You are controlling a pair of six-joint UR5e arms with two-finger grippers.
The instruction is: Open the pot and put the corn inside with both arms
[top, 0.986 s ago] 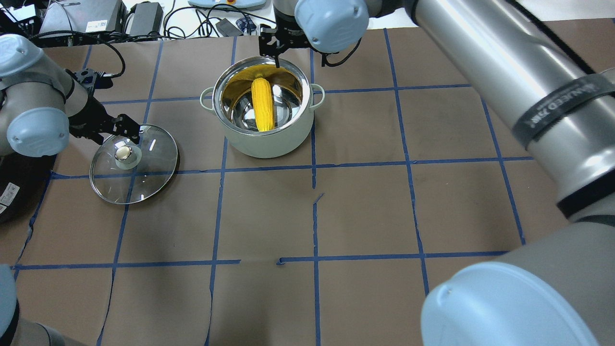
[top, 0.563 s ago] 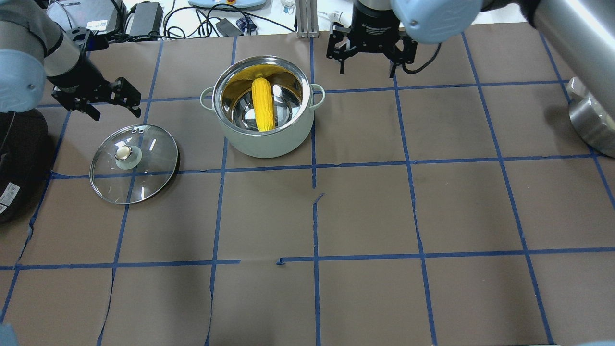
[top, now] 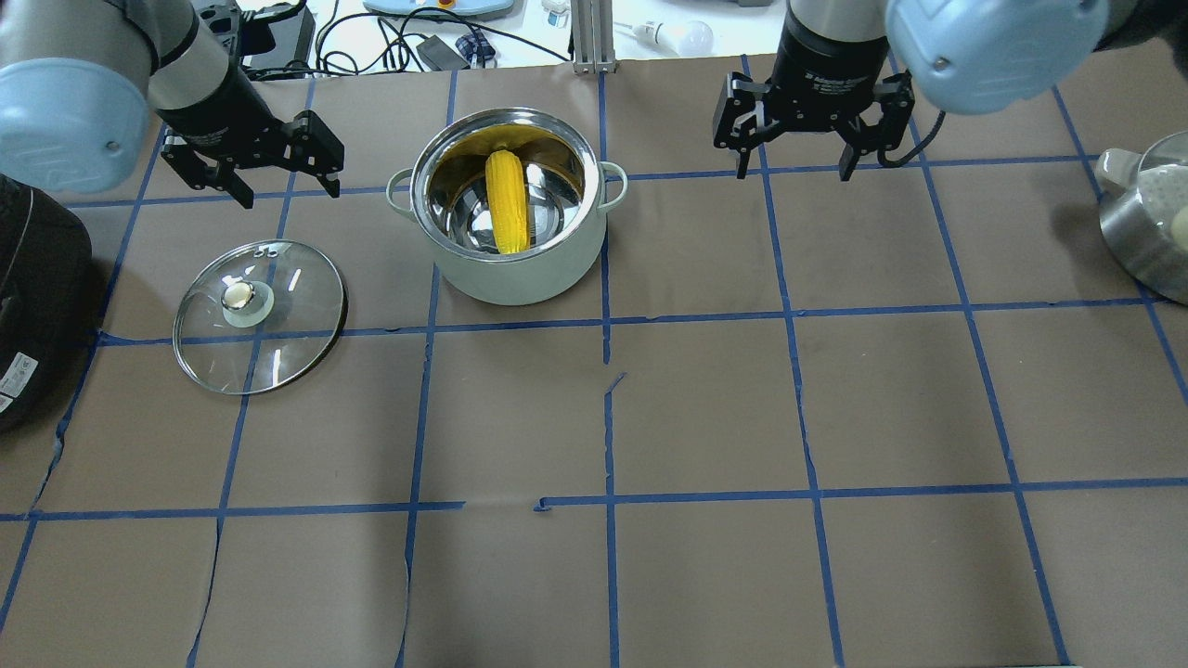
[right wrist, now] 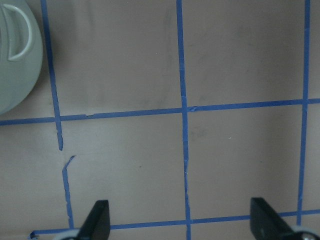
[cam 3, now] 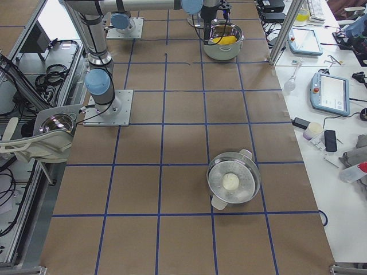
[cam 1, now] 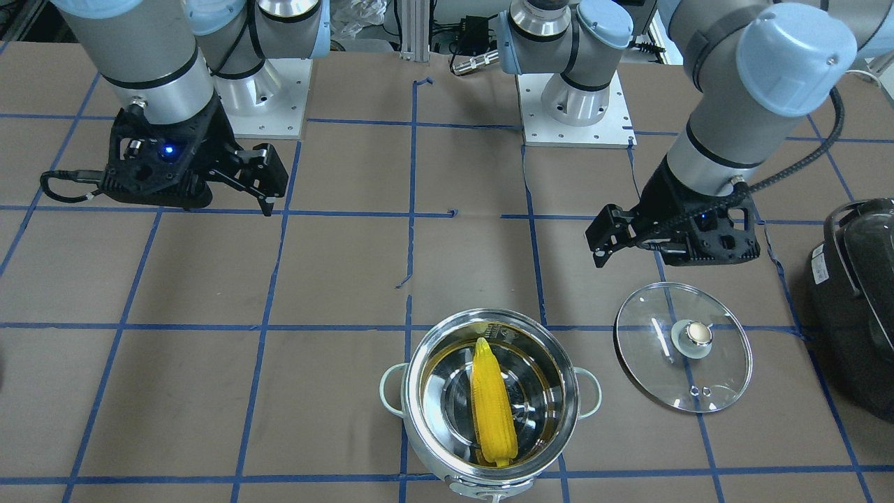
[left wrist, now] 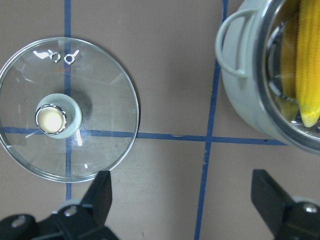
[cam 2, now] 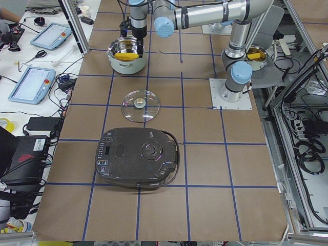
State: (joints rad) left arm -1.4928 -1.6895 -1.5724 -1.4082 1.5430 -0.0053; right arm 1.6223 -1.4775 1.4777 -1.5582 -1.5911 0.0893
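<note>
The pot [top: 520,274] stands open at the back middle of the table, with the yellow corn [top: 507,213] lying inside it. The corn also shows in the front view [cam 1: 492,409] inside the pot [cam 1: 440,398]. The glass lid [top: 278,343] lies flat on the table left of the pot, knob up. My left gripper [top: 290,197] is open and empty, raised behind the lid and left of the pot. In the left wrist view the lid [left wrist: 95,85], the pot [left wrist: 245,100] and the corn [left wrist: 307,65] lie below its open jaws. My right gripper [top: 794,174] is open and empty, hovering right of the pot.
A large black appliance [top: 28,278] sits at the table's left edge, close to the lid. A second steel pot [top: 1137,232] stands at the right edge. Blue tape lines grid the brown table. Cables and devices lie beyond the back edge.
My left gripper has lifted off the lid and moved back and right towards the pot. My right gripper has moved from over the pot's back rim to its right. Lid, pot and corn stayed still.
</note>
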